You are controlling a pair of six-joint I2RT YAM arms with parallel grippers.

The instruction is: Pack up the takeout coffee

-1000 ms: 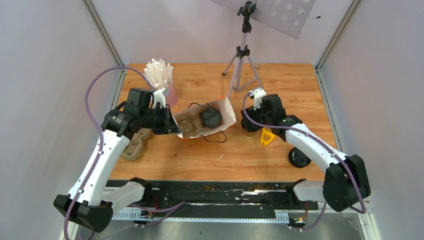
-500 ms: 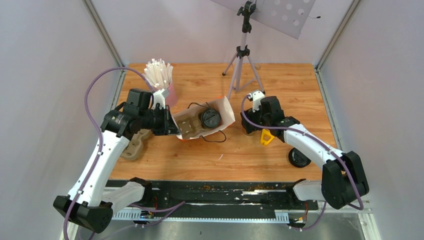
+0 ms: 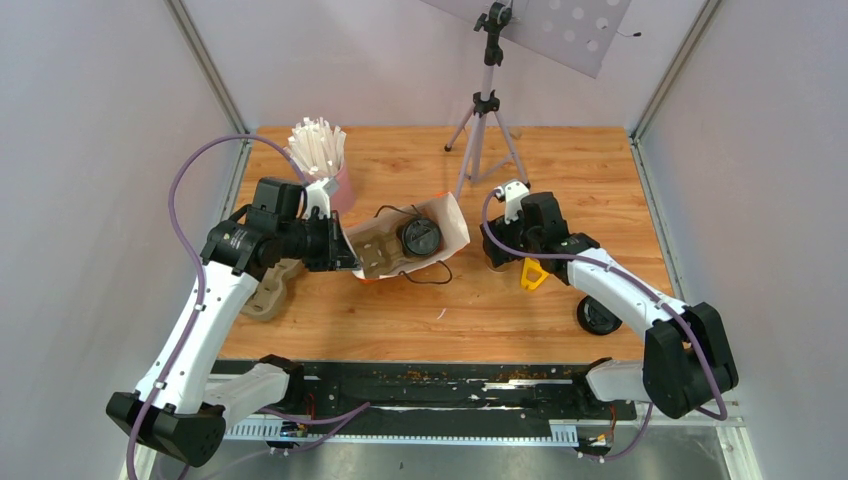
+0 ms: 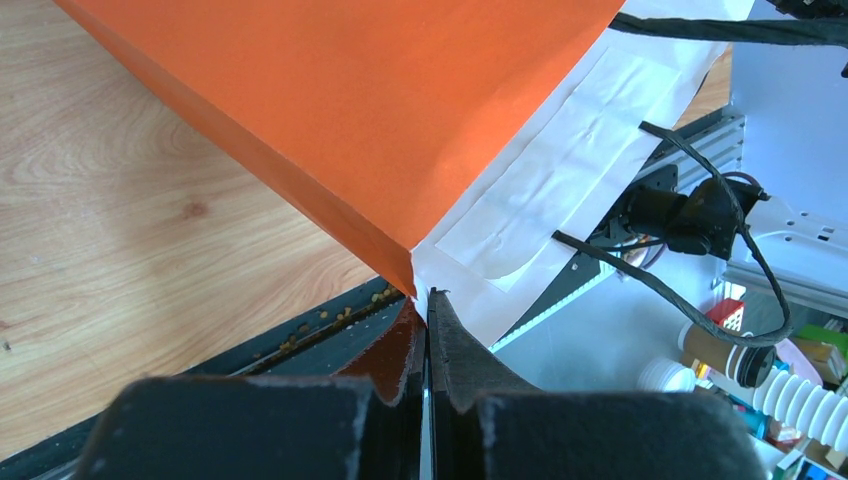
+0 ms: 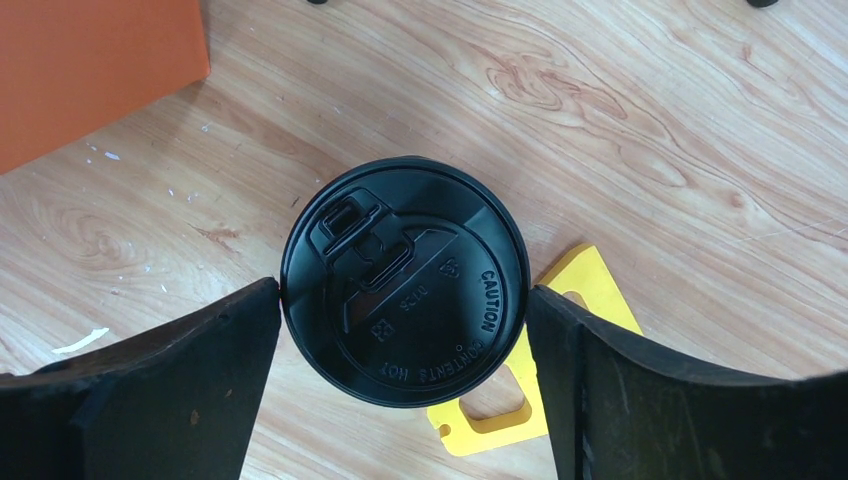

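Observation:
The takeout coffee [image 5: 403,280] stands upright on the wooden table, its black lid filling the right wrist view. My right gripper [image 5: 403,300] is down over it, one finger [image 5: 190,370] against the lid's left rim and the other against its right rim. From above, that gripper [image 3: 497,254] hides most of the cup. The orange paper bag [image 4: 350,100] stands upright, mouth open, with a pulp tray [image 3: 372,252] and another lidded cup [image 3: 421,236] inside. My left gripper [image 4: 428,300] is shut on the bag's edge, seen at the bag's left corner [image 3: 340,248].
A yellow plastic tag [image 5: 580,300] lies just right of the coffee. A pink cup of white sticks [image 3: 322,152] stands at the back left, a second pulp tray [image 3: 272,287] under the left arm, a tripod [image 3: 485,110] behind the bag, and a black round thing [image 3: 598,316] at the near right.
The right gripper has barely moved over the coffee, and its jaws have narrowed a little onto the lid. The left gripper and bag have not moved.

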